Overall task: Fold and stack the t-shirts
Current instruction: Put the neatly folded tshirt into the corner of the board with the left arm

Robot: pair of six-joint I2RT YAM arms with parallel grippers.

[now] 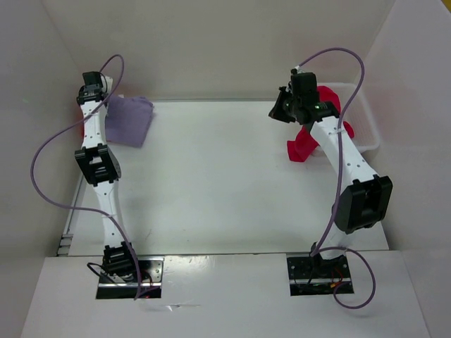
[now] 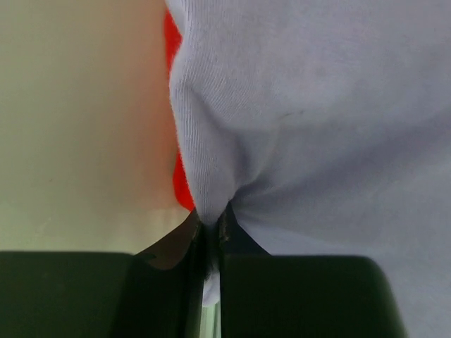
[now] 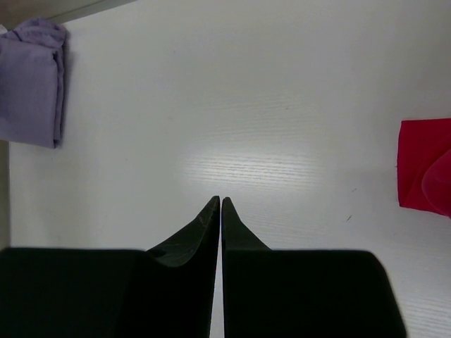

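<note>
The white plastic bin (image 1: 372, 127) is the fixed mark here. The crimson t-shirt (image 1: 304, 144) spills over the bin's left wall onto the counter (image 1: 225, 176), half in and half out, so it looks like the one garment not yet laid flat for folding. Well apart from the bin, across the counter to its left, lies the lavender t-shirt (image 1: 128, 120), already a compact folded rectangle. The left gripper (image 2: 210, 224) is closed almost completely on a puckered edge of that lavender cloth, which bunches into the narrow slit between the jaws. A pinch this shallow suits dragging or seating the fold rather than lifting it. A sliver of the bright red t-shirt (image 2: 180, 184) shows just behind the lavender on the side away from the bin, which suggests the lavender is being set against or onto it to build the stack. The right gripper (image 3: 220, 201) hangs beside the bin's left wall with its jaws pressed together and nothing between them, probably waiting above bare counter until the crimson shirt's turn comes.
</note>
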